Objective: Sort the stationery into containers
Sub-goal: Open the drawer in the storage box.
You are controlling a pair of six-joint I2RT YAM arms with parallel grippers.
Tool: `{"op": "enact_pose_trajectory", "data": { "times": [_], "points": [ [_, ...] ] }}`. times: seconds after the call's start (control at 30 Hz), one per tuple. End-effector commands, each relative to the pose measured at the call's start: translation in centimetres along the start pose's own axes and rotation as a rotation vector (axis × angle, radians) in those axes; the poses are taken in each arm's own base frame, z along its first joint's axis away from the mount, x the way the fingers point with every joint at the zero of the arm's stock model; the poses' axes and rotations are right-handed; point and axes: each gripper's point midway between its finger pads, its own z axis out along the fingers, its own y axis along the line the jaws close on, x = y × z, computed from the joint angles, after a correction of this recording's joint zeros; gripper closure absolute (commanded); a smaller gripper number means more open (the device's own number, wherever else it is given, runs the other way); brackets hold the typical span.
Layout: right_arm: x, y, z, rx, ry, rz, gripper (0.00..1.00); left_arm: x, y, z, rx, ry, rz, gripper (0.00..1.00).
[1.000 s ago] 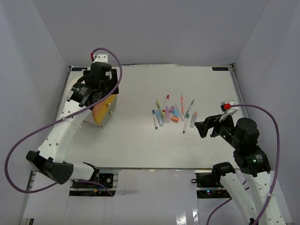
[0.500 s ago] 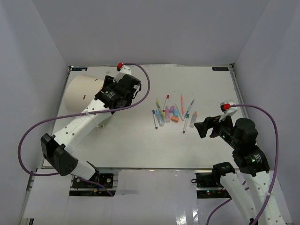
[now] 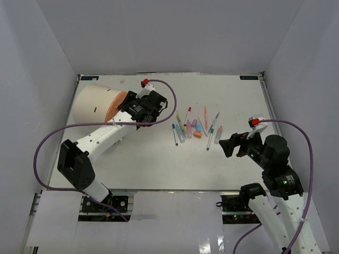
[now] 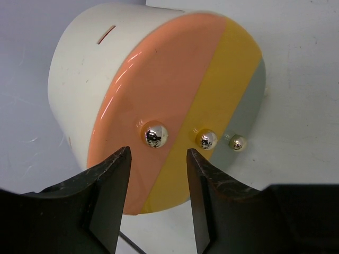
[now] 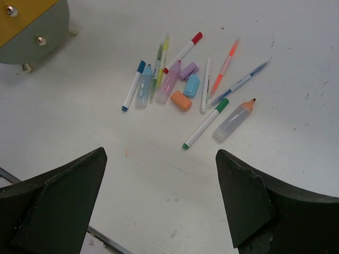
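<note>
step: open peach drawer (image 4: 143, 84) | left gripper (image 4: 158, 154) — fingers apart, empty; centre on brass knob (image 4: 155, 134), pinch squarely | right gripper (image 5: 159, 159) — spread, empty

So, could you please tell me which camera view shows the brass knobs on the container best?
The left wrist view: all three knobs sit close up on the striped face. The right wrist view catches two knobs at its top-left corner; in the top view the left arm covers them.

I see my right pincer (image 5: 160, 157) gaping above the counter (image 5: 296, 121), pens (image 5: 183, 52) and erasers (image 5: 180, 100) clustered ahead, container (image 5: 37, 39) upper left.
</note>
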Motion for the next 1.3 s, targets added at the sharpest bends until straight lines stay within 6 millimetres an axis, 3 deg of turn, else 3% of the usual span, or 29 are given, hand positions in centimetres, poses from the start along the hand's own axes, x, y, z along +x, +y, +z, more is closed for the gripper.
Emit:
{"op": "enact_pose_trajectory", "data": {
  "times": [0.0,0.67,1.27],
  "points": [
    [-0.5,0.4,-0.1,-0.017,-0.036,0.0,0.1,-0.8,0.8,-0.1,-0.053,-0.032,-0.027,0.43],
    [0.2,0.2,-0.3,-0.005,-0.041,0.015,0.1,-0.1,0.8,2.1,-0.135,0.008,0.101,0.44],
    [0.3,-0.1,-0.2,0.006,-0.041,0.017,0.1,0.4,0.6,2.4,-0.149,0.018,0.144,0.47]
  ]
}}
